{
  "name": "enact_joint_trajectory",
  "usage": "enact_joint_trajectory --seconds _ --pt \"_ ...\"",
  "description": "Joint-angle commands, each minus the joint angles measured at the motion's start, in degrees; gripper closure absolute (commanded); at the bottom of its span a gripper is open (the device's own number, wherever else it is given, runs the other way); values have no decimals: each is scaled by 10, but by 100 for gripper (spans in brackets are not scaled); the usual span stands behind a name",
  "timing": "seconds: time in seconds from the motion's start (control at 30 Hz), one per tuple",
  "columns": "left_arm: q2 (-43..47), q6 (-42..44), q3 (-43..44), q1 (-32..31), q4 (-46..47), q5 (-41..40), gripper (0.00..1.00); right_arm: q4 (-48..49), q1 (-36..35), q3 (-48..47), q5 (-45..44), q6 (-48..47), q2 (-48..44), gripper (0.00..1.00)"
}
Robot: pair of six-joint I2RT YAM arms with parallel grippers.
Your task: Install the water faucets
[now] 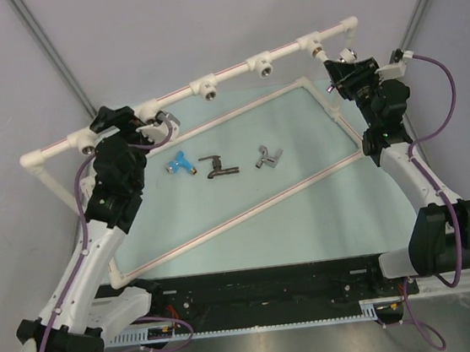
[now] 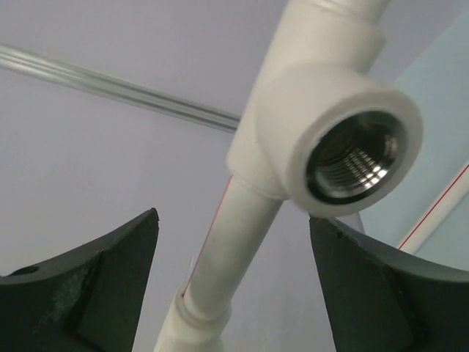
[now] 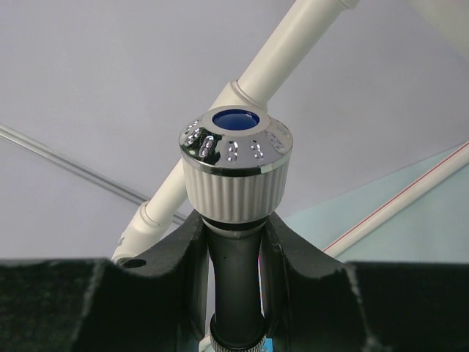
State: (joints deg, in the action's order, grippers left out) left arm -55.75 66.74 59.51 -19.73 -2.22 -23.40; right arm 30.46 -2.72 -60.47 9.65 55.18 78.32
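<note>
- Teal mat fills the top view. A white pipe rail with tee fittings runs along its far edge, and the sockets that show look empty.
- Also in the top view, the blue faucet, dark faucet and silver faucet lie loose in a row on the far-left part of the mat. They are on the near side of the left gripper, which is up at the rail. That arm is clearly the nearer one for picking up the blue and dark ones, but not the silver one. The right gripper is at the far-right corner, just beside the last tee.
- In the left wrist view the jaws stand wide apart with nothing between them. A tee fitting hangs just ahead, its threaded socket empty and opening toward the camera.
- In the right wrist view the fingers are clamped on the dark stem of the white faucet. Its long axis runs straight out between them, ribbed chrome-capped knob foremost, with the rail behind. Its threaded end is hidden, so I cannot tell whether it has reached a socket.
</note>
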Motion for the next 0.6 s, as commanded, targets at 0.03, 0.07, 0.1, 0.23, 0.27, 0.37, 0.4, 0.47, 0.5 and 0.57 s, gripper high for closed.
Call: enact_joint_trajectory --seconds 0.03,0.07,0.1,0.23,0.27,0.37,0.4,0.47,0.5,0.57 --pt "-19 46 37 6 1 -16 18 44 -1 -37 -8 -17 -8 100" --pt "-21 47 39 6 3 -12 24 44 -2 -38 -8 -19 -8 100" --pt "-23 45 40 5 3 -10 28 45 -2 -38 -9 -21 -9 100" --pt "-29 42 33 6 15 -6 45 51 -6 -39 -10 -29 -7 100" --pt "-30 42 28 6 20 -6 52 55 -7 -39 -9 -31 -6 100" --pt "-24 36 27 6 19 -2 69 58 -8 -39 -9 -31 -5 100" --pt "-18 32 27 3 18 1 74 59 -8 -39 -9 -35 -7 100" --pt "-9 24 27 -3 14 1 87 58 -8 -39 -10 -40 -8 100" --pt "0 23 27 -14 13 -3 91 58 -9 -39 -11 -45 -9 100" --pt "8 17 26 -29 6 -14 100 62 -9 -39 -13 -51 -12 100"
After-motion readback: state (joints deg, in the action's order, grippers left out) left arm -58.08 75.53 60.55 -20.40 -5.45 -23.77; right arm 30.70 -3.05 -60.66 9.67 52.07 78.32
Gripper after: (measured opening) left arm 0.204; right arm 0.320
